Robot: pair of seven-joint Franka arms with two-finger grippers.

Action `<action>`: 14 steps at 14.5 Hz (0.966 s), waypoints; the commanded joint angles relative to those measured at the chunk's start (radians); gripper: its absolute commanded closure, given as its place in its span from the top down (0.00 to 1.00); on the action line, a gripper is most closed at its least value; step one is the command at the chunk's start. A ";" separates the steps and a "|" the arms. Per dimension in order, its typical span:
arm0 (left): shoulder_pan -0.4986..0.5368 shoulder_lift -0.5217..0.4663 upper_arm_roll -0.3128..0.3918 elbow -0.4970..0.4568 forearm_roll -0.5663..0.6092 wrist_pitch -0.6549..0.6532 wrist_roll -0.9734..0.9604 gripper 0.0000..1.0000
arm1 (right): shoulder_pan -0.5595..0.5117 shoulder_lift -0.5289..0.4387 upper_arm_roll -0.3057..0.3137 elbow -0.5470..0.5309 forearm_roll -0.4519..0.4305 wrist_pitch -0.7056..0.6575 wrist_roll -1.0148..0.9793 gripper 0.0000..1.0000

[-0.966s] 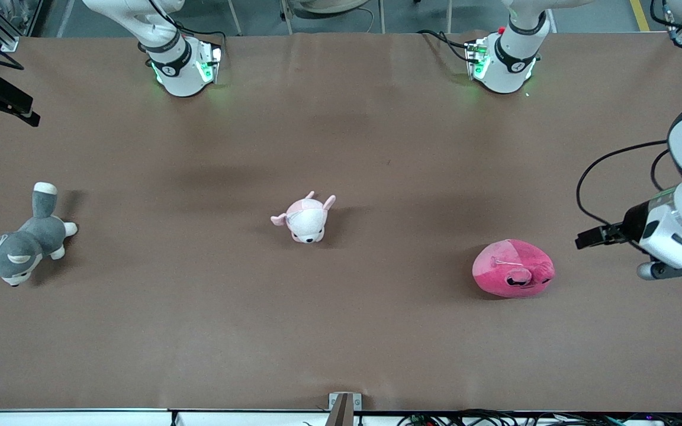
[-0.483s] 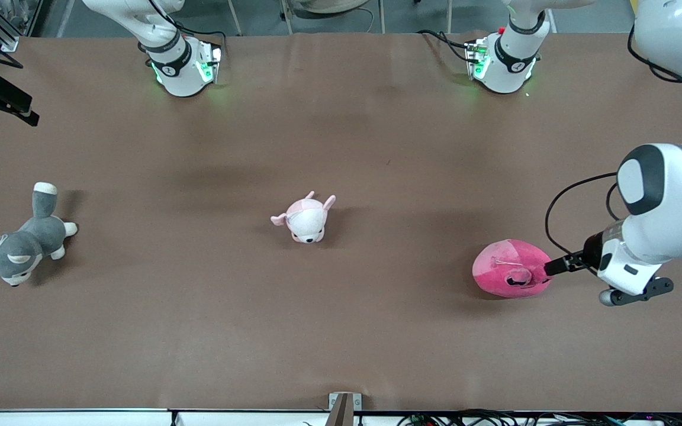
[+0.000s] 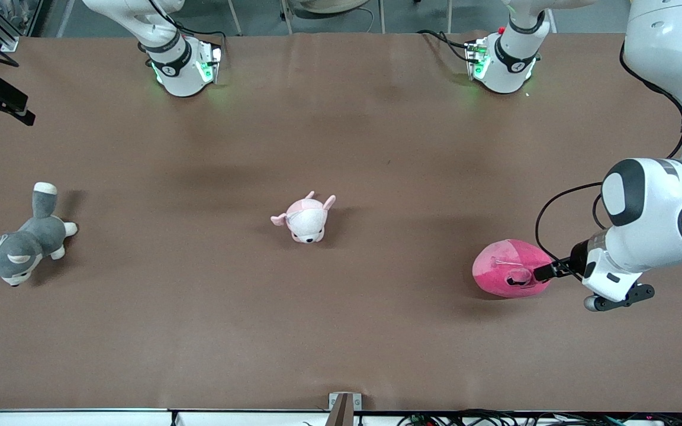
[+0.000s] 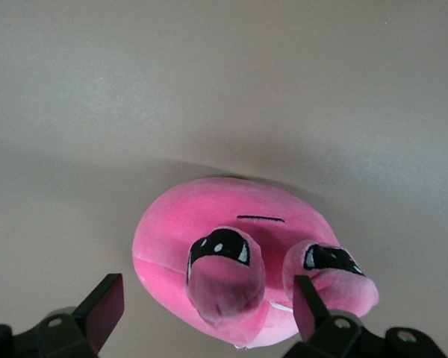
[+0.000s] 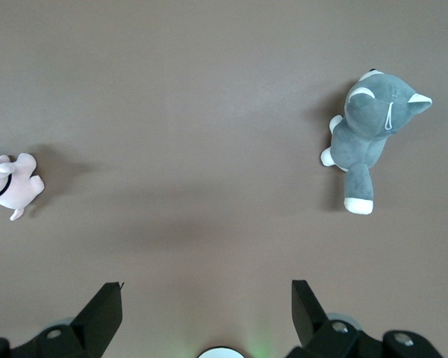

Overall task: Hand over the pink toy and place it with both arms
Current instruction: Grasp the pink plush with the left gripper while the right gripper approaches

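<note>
Black fingers of the left gripper [image 4: 205,313] stand spread wide, with the pink toy [image 4: 246,257] between and just ahead of them, nothing pinched yet. From the front camera that gripper [image 3: 545,272] shows at the toy's [image 3: 510,268] edge on the side toward the left arm's end of the table, well above the brown cloth; whether a fingertip touches the plush cannot be told. The hot-pink toy lies on the table [image 3: 341,331] toward the left arm's end, somewhat nearer the front-camera edge than the middle, its sleepy black eyes turned toward the gripper.

Farther out, near the table's centre, lies a small pale pink puppy plush [image 3: 305,218], well apart from the toy. Close to the edge at the right arm's end lies a grey and white cat plush [image 3: 21,242].

The right gripper [image 5: 205,313] waits high over the table's right-arm half, its fingers also spread apart and holding nothing; its wrist camera looks down on the cat plush [image 5: 369,134] and part of the puppy [image 5: 7,183].
</note>
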 commanded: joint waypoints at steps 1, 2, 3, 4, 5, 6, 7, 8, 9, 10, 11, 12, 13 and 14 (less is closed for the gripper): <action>-0.001 0.015 0.001 0.009 -0.021 0.003 -0.015 1.00 | -0.027 0.053 -0.001 0.009 -0.017 0.013 -0.006 1.00; -0.002 0.022 0.001 0.008 -0.021 0.002 -0.015 0.99 | -0.030 0.070 -0.001 0.011 -0.015 0.029 -0.006 1.00; -0.002 0.028 0.001 0.008 -0.021 0.002 -0.015 0.95 | -0.030 0.074 -0.001 0.009 -0.015 0.051 -0.006 1.00; -0.002 0.029 0.001 0.008 -0.021 0.003 -0.015 0.91 | -0.033 0.074 -0.001 0.006 -0.014 0.071 -0.006 1.00; -0.002 0.032 0.001 0.010 -0.021 0.003 -0.017 0.84 | -0.034 0.075 -0.001 0.005 -0.014 0.088 -0.006 1.00; -0.002 0.032 0.001 0.010 -0.021 0.003 -0.015 0.77 | -0.041 0.096 -0.001 0.003 -0.014 0.108 -0.006 1.00; -0.002 0.034 0.001 0.013 -0.027 0.005 -0.017 0.69 | -0.044 0.136 0.001 0.008 -0.014 0.111 -0.008 1.00; -0.002 0.035 0.001 0.012 -0.041 0.014 -0.017 0.60 | -0.048 0.176 0.001 0.008 -0.012 0.114 -0.008 1.00; -0.002 0.035 0.001 0.010 -0.044 0.025 -0.017 0.50 | -0.050 0.216 -0.001 0.009 -0.014 0.103 -0.008 1.00; -0.002 0.035 0.001 0.010 -0.044 0.025 -0.017 0.40 | -0.039 0.221 0.001 0.008 -0.030 0.115 -0.008 1.00; -0.002 0.035 0.001 0.009 -0.045 0.025 -0.018 0.30 | -0.035 0.221 0.004 0.008 -0.056 0.114 -0.002 1.00; -0.002 0.035 0.001 0.007 -0.045 0.025 -0.032 0.19 | -0.031 0.221 0.006 0.005 -0.052 0.102 0.009 1.00; -0.004 0.035 0.001 0.007 -0.044 0.025 -0.060 0.09 | -0.033 0.221 0.007 0.002 -0.049 0.100 0.017 1.00; -0.005 0.034 0.001 0.007 -0.044 0.023 -0.086 0.00 | -0.033 0.221 0.007 0.002 -0.041 0.092 0.053 1.00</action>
